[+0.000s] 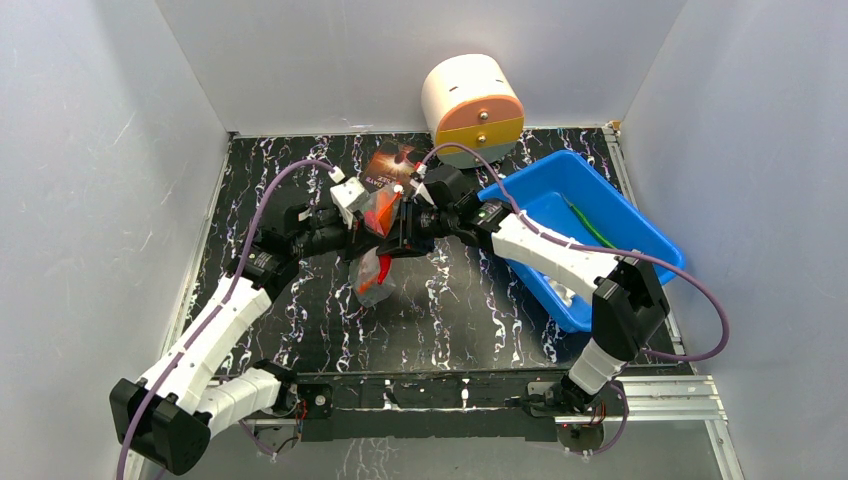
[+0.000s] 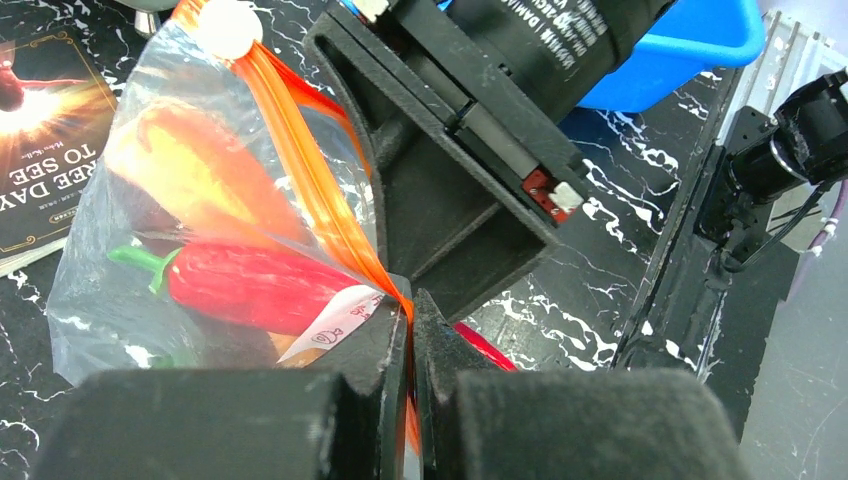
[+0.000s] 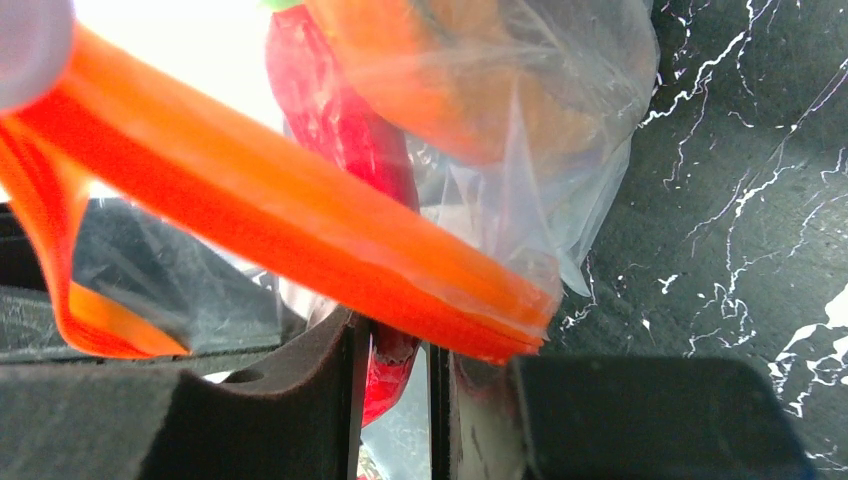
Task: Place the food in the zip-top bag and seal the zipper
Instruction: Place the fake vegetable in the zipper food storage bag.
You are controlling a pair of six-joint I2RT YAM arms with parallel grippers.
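Note:
The clear zip-top bag (image 1: pixel 372 275) hangs between both grippers above the table's middle. Through it in the left wrist view I see the red chili (image 2: pixel 240 285) and the orange-brown slice (image 2: pixel 190 170). My left gripper (image 2: pixel 411 330) is shut on the red-orange zipper strip (image 2: pixel 310 170). In the right wrist view the zipper (image 3: pixel 300 240) lies flat across the tips of my right gripper (image 3: pixel 390 350). Its jaws stand a narrow gap apart, with the chili (image 3: pixel 340 130) and bag film showing between them. The thin green stick (image 1: pixel 590 225) lies in the blue bin.
A blue bin (image 1: pixel 640 235) stands at the right, under my right arm. A dark paperback book (image 1: pixel 385 160) lies just behind the grippers. A white and orange cylinder (image 1: pixel 472 98) stands at the back wall. Grey walls close in three sides.

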